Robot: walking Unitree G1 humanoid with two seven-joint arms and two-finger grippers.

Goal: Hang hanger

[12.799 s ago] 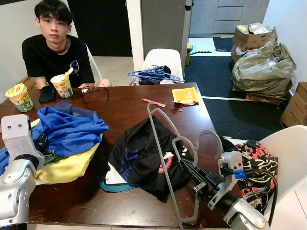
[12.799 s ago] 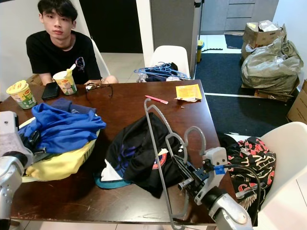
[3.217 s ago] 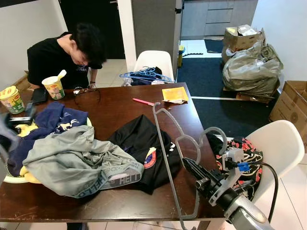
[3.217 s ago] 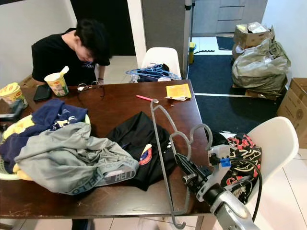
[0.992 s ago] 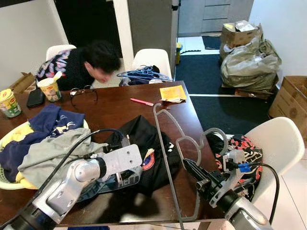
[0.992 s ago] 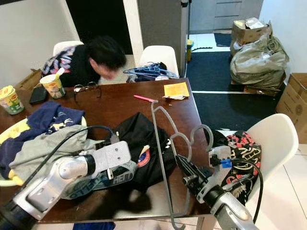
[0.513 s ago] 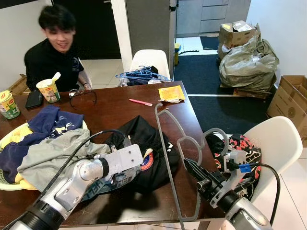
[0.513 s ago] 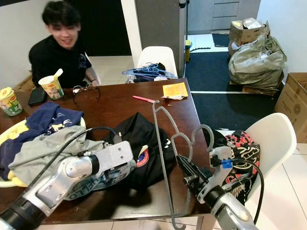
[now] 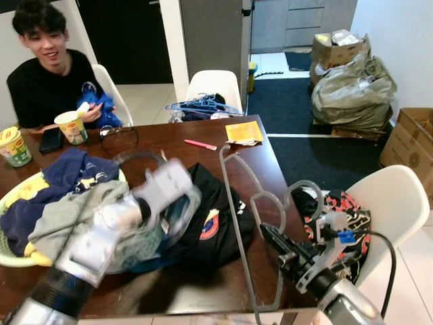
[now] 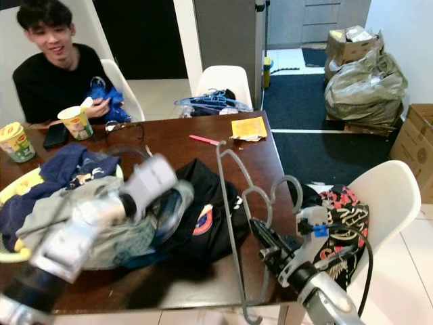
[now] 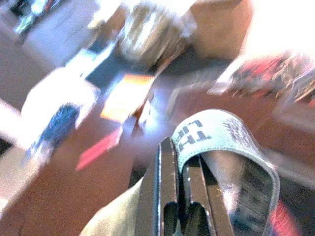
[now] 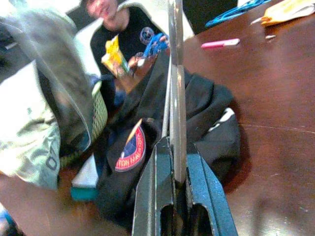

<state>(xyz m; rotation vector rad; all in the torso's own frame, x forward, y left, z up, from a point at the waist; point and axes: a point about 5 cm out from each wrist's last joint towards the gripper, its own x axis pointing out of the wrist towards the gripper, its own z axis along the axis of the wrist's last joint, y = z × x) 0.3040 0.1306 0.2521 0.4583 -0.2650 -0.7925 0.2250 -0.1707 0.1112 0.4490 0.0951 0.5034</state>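
Left arm (image 9: 101,244) motion-blurred over clothes pile near tabletop's left edge. Left wrist view smeared. Hanger (image 9: 243,203) bar's end cut off at bottom edge. Cup labels unreadable.

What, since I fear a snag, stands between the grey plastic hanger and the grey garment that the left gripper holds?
Nothing visible. The right gripper holds the grey plastic hanger upright; the left gripper pinches the grey garment nearby. A black garment lies on the table beneath the gap.
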